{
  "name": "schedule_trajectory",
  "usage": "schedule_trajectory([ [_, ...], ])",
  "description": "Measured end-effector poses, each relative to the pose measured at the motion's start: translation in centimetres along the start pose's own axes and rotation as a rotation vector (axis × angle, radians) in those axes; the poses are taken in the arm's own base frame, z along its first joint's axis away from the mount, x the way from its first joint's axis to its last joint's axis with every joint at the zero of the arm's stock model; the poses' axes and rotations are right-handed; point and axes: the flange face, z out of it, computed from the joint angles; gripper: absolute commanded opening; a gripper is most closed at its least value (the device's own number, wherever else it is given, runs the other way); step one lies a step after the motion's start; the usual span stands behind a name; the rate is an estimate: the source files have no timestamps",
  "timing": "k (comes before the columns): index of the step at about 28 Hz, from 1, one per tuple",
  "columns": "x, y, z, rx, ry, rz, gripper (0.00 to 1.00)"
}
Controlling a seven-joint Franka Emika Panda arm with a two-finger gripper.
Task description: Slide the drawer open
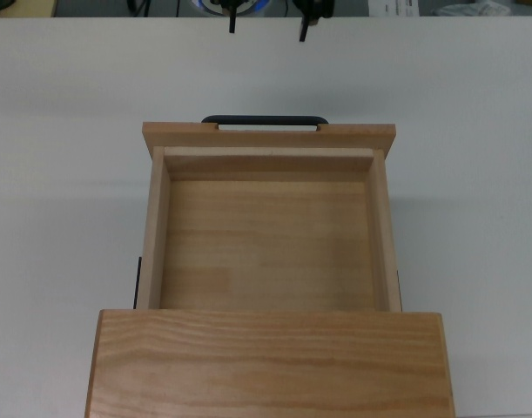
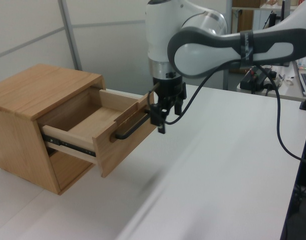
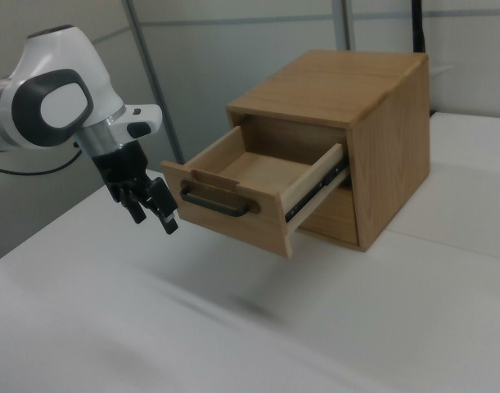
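Sticking out of one cabinet [image 3: 372, 123], one drawer [image 1: 267, 239] is sitting open; one gripper [image 3: 151, 213] is hanging near its handle [image 3: 218, 202], jaws wide, holding nothing.

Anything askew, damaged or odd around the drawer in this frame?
Nothing stands out. The drawer sits pulled out squarely on its rails and is empty; its handle looks intact. The gripper hangs open, clear of the handle.

Readable text: we find none in any view.
Drawer [image 1: 267, 252]: we read no label or number on its wood.
Cabinet [image 2: 37, 92]: we see bare grain, no brand.
Arm [image 3: 49, 102]: we make out no marking.
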Motion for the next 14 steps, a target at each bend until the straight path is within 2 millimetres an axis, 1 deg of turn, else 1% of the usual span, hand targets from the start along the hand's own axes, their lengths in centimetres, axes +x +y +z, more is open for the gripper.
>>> schedule_trajectory([
  [4,-0.5,1.2,-0.5,-0.007,-0.052,-0.076,1.0],
  [9,-0.9,2.3,-0.6,-0.008,-0.098,-0.101,1.0],
  [14,-0.9,3.1,-0.4,-0.007,-0.111,-0.097,1.0],
])
